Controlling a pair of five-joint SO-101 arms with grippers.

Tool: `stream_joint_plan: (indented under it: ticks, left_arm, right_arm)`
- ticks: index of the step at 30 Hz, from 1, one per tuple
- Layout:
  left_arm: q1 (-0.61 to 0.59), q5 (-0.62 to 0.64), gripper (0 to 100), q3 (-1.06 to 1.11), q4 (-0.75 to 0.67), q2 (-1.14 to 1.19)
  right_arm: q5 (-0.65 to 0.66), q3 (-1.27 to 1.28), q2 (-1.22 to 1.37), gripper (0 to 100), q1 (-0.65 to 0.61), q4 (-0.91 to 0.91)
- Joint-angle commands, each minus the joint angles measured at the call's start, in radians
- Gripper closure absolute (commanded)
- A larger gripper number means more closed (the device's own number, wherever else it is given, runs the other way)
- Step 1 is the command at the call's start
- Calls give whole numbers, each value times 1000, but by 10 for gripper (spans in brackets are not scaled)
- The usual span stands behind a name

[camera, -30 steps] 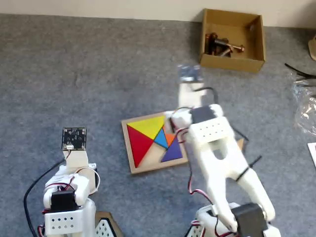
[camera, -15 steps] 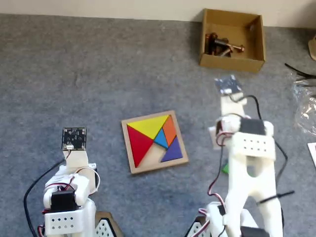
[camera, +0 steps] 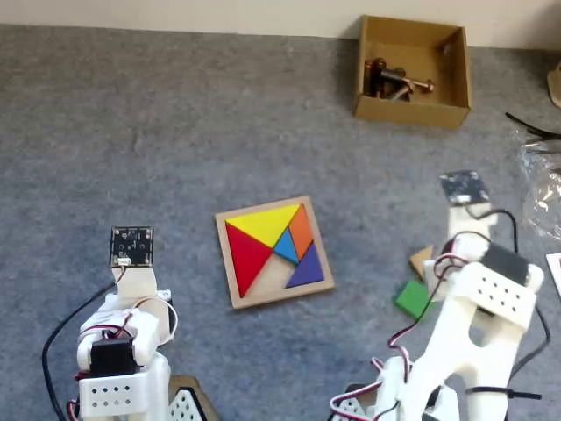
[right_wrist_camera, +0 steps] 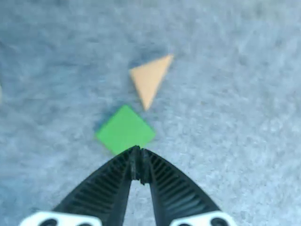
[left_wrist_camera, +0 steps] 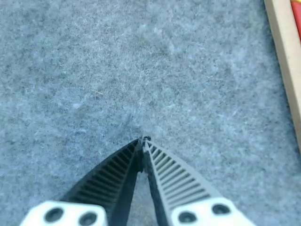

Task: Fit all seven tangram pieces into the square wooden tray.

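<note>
- Underfoot, so to speak, a grey felt-like covering is stretching across the whole desk (camera: 131, 114), and a pale strip of wall (camera: 175, 13) is running along its far edge.
- At the far side a cardboard box (camera: 412, 110) is sitting open-topped, holding some copper-coloured metal parts (camera: 394, 81).
- By the edge on the right arm's side, a crumpled clear plastic bag (camera: 545, 202) and thin black cables (camera: 526, 132) are lying.
- Near the middle of the desk the square wooden tray (camera: 280, 296) is lying slightly turned, its pale rim framing five flat pieces: a yellow triangle (camera: 263, 224), a red triangle (camera: 245, 259), a small blue triangle (camera: 285, 248), an orange parallelogram (camera: 301, 230) and a purple triangle (camera: 307, 272).
- Bare wood is showing inside the tray beside the purple triangle.
- Outside the tray, well apart from it, a green square (camera: 411, 298) and a tan triangle (camera: 421, 260) are lying flat on the felt, close to each other but not touching.
- The white right arm (camera: 478, 298) is leaning over this pair and partly covering them from above.
- The right gripper (right_wrist_camera: 139, 157) is pressed fully closed on nothing, its ribbed black tips pointing at the near corner of the green square (right_wrist_camera: 125, 129), with the tan triangle (right_wrist_camera: 149, 77) just beyond.
- The left arm (camera: 123, 333) is sitting folded near its base, away from the tray.
- The left gripper (left_wrist_camera: 143, 140) is closed tip to tip and holding nothing, hanging over bare felt, with the tray's wooden rim (left_wrist_camera: 284, 61) running past to one side.
</note>
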Motion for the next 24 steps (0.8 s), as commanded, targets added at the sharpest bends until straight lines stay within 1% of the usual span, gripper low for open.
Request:
stream_joint_plan:
  ticks: [1,6,11,13,16,22,24]
  left_arm:
    - [-8,2,995,21,8,7]
    - [-8,2,995,21,8,7]
    - [-8,2,995,21,8,7]
    - [-8,2,995,21,8,7]
    - [-8,2,995,21,8,7]
    - [-8,2,995,21,8,7]
    - [-8,2,995,21,8,7]
  right_arm:
    - [14,-7,56,995,73,-74]
    - [14,-16,197,992,114,-88]
    - [14,-147,351,928,185,-104]
    - [14,-202,404,926,197,-91]
    - [14,-260,452,926,191,-47]
    - [3,-369,455,922,119,41]
    - [-37,-387,455,921,82,74]
